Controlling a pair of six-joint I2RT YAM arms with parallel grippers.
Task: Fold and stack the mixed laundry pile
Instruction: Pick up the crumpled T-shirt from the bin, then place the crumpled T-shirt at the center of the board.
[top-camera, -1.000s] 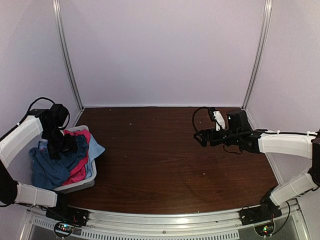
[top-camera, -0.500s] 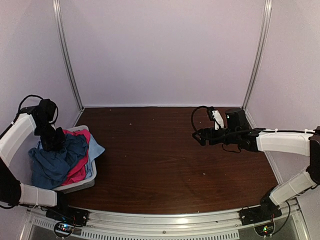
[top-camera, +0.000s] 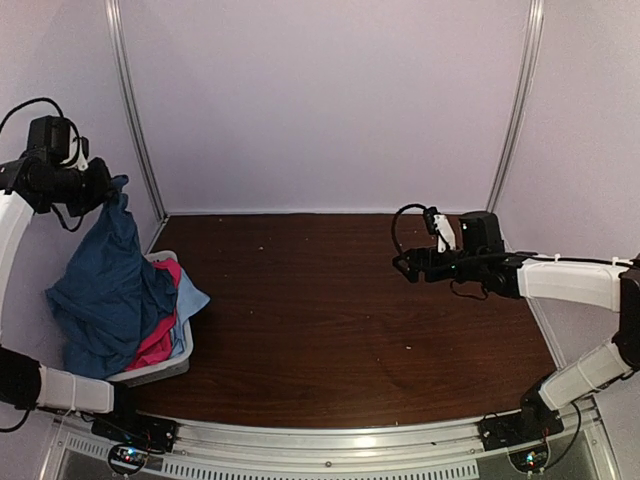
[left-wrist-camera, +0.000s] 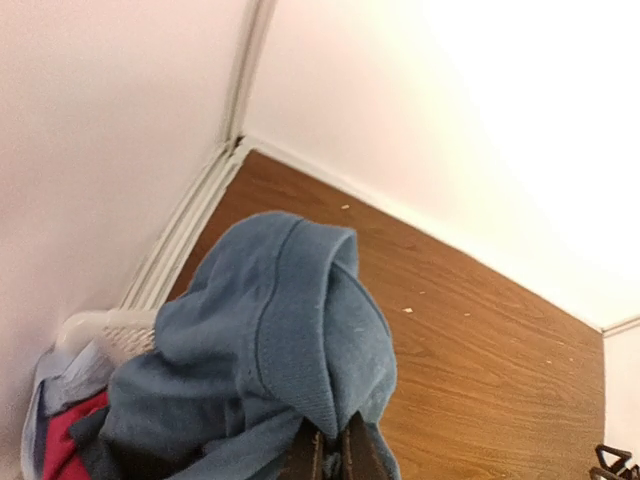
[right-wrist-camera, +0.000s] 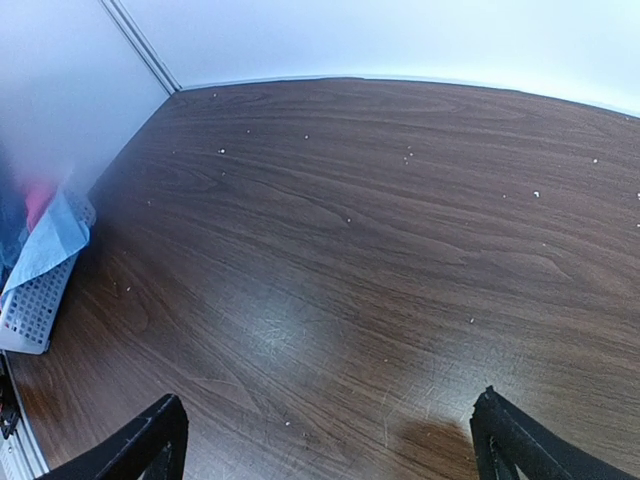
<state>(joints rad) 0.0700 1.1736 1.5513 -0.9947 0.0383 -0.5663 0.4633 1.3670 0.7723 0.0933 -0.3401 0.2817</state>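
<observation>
- We show the counter (top-camera: 340, 300), a dark wood-grain surface flecked with pale specks and walled by pale panels.
- At its 8 o'clock corner we mark the white slotted basket (top-camera: 165, 370), close to the left panel.
- We find the left tool (top-camera: 103, 187) high above the basket, beside the corner post (top-camera: 135, 110). It is clamped tight on a fold of the dark blue T-shirt (top-camera: 105, 290).
- The T-shirt hangs lengthwise, with its pinched end toward 12 o'clock. Its bulk lies toward 6 o'clock, draped over the basket and hiding most of the contents.
- At the T-shirt's 4 o'clock side we see the magenta-pink shirt (top-camera: 160, 340) in the basket, and the pale light-blue cloth (top-camera: 192, 295) spilling over the rim.
- We place the right tool (top-camera: 404, 268) at 3 o'clock, with its fingers spread wide and holding nothing. It hangs over bare wood, well apart from the laundry.
</observation>
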